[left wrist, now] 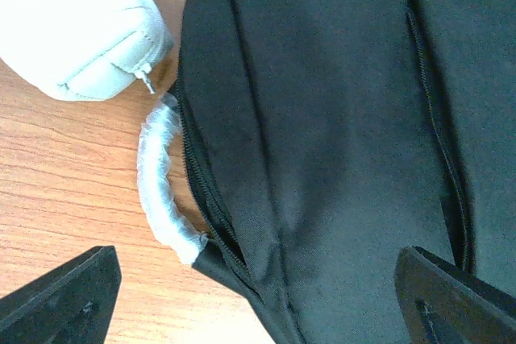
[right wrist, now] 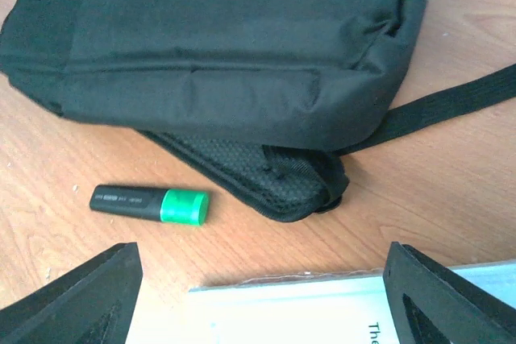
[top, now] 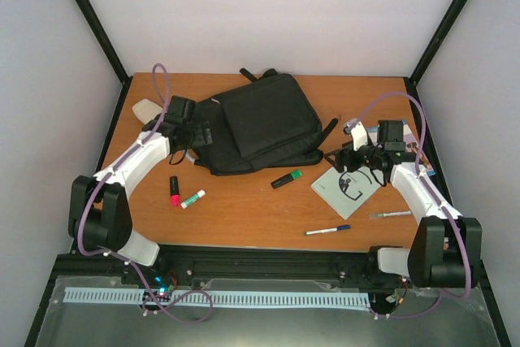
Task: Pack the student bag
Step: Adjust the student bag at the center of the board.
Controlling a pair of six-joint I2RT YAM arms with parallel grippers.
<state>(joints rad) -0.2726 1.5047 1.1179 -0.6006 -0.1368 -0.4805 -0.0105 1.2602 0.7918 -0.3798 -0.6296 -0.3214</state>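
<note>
Clearly my left gripper (left wrist: 254, 279) and right gripper (right wrist: 260, 267) both gape empty near the bag (top: 260, 123), lying flat on the table (top: 244, 217). It looks soft and floppy; I'd pinch its wrapped handle (left wrist: 157, 183) beside the zip (left wrist: 189, 159).

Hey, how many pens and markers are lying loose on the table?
5: a pink marker and a white-and-green marker front left, a black-and-green highlighter beside the black fabric backpack, a blue-capped pen and a grey pen front right. Others may be hidden.

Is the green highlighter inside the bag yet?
No, the green highlighter lies on the table beside the student bag.
</note>
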